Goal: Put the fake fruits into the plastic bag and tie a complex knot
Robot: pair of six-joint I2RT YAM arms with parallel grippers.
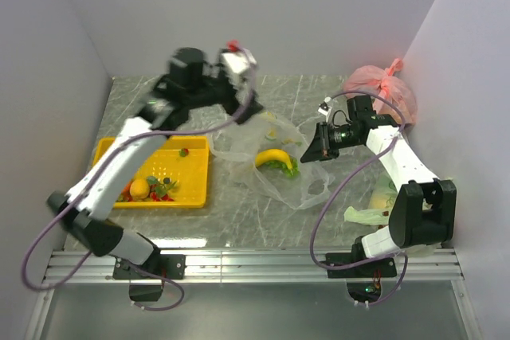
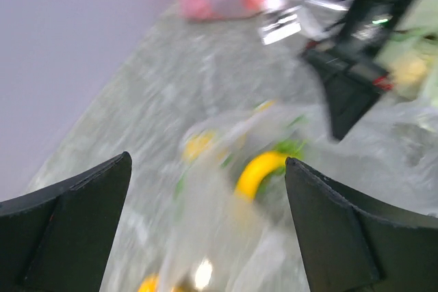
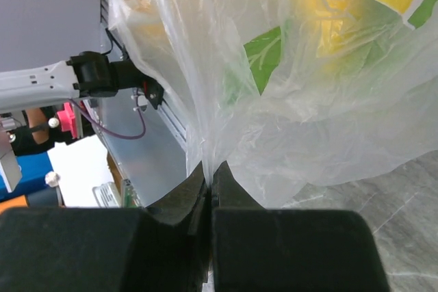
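While my left gripper hangs above the plastic bag with its fingers spread wide and nothing between them, my right gripper is pressed together on a fold of film at the bag's right edge.

Items, placed from the bag:
- Plastic bag: clear film, crumpled, lying on the grey marbled table.
- Within its film: one yellow banana, with a green grape bunch touching it.
- Left of the bag: yellow tray, just beside it. It holds a yellow round fruit, an orange against that, and one red berry in the corner nearest the bag.
- Behind and right of the bag: pink bag, knotted on top.
- Right of the bag, on the near side: pale green bags.
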